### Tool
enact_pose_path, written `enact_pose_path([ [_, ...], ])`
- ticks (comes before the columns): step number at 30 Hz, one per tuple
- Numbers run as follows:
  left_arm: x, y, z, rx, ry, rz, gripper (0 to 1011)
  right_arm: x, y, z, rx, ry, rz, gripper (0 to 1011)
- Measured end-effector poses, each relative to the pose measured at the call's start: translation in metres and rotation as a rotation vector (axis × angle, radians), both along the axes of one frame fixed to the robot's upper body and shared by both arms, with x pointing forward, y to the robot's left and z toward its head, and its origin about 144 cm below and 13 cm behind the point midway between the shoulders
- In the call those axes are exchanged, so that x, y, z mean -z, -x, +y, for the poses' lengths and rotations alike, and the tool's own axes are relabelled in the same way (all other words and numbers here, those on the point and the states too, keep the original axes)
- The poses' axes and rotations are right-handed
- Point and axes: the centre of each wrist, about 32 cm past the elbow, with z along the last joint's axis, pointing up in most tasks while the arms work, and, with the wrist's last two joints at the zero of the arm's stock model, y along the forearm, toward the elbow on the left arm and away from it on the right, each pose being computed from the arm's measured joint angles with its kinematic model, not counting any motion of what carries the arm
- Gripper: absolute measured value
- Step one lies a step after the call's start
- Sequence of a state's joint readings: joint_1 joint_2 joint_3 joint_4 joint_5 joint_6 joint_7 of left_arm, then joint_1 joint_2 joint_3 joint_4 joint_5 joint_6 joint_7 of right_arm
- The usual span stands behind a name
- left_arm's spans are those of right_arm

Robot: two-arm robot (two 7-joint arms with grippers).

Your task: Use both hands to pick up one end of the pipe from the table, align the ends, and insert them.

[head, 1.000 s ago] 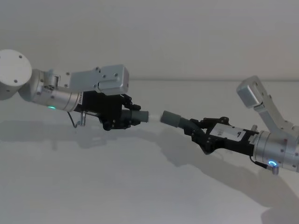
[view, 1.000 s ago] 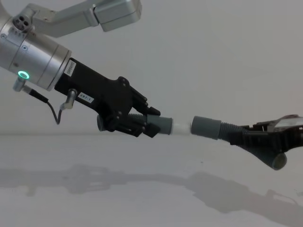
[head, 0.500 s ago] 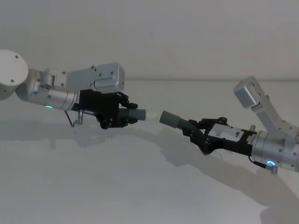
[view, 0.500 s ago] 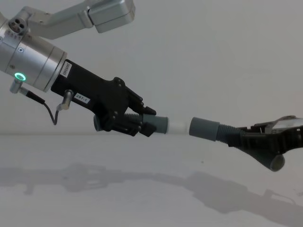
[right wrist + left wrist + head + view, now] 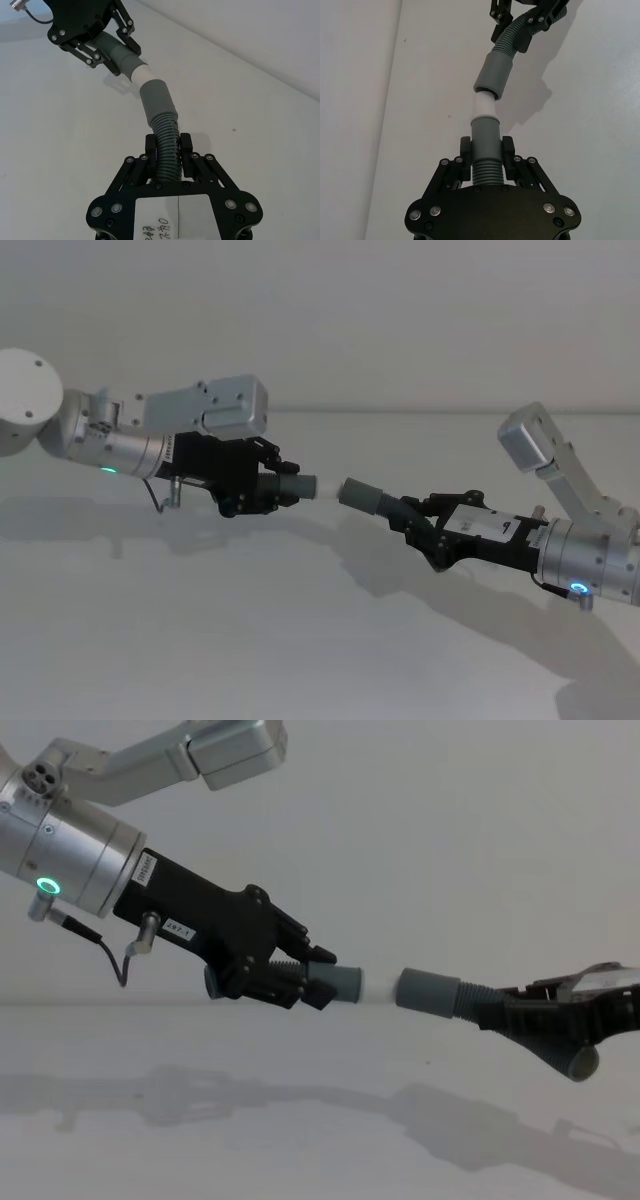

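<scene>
Insertion starting: white tip now meets the grey cuff.
Gap closed since earlier; left gripper and right gripper each clamp their hose.

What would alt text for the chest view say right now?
Two hose pieces meet end to end above the table: the left tool holds a ribbed hose whose narrow white tip reaches the mouth of the grey cuff on the hose held by the right tool. From this side, the tip looks lined up with the cuff but not pushed in.
</scene>
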State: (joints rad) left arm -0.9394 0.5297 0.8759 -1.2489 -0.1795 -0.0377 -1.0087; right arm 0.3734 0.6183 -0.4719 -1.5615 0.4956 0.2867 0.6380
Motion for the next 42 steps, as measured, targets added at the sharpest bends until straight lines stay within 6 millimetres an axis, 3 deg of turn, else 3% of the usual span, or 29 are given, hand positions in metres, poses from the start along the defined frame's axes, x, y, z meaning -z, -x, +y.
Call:
enact_pose_path([
  [42, 0.001, 0.0, -0.011, 0.035, 0.022, 0.024, 353, -0.007, -0.001, -0.003, -0.038, -0.007, -0.011, 274],
])
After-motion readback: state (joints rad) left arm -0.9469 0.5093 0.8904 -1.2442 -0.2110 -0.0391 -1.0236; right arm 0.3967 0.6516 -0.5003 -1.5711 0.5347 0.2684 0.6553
